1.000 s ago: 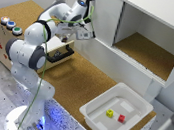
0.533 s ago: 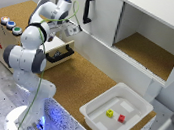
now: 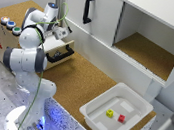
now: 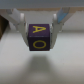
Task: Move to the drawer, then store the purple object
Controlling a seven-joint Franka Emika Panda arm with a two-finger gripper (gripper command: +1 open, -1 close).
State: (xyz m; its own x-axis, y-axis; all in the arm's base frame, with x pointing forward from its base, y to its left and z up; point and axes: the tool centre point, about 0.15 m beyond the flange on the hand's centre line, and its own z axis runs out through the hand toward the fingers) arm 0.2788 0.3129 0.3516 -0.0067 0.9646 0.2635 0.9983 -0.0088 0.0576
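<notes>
The pincer (image 4: 39,36) grips the purple block (image 4: 39,37) squarely, poised over the open drawer (image 3: 60,51). It should lower it well inside before letting go.

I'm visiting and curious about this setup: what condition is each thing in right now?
Gripper: shut on purple block.
Purple block: held, lifted.
Drawer: pulled open.
Cabinet door: slid open.
White bin: holds a yellow cube and a red cube.
</notes>
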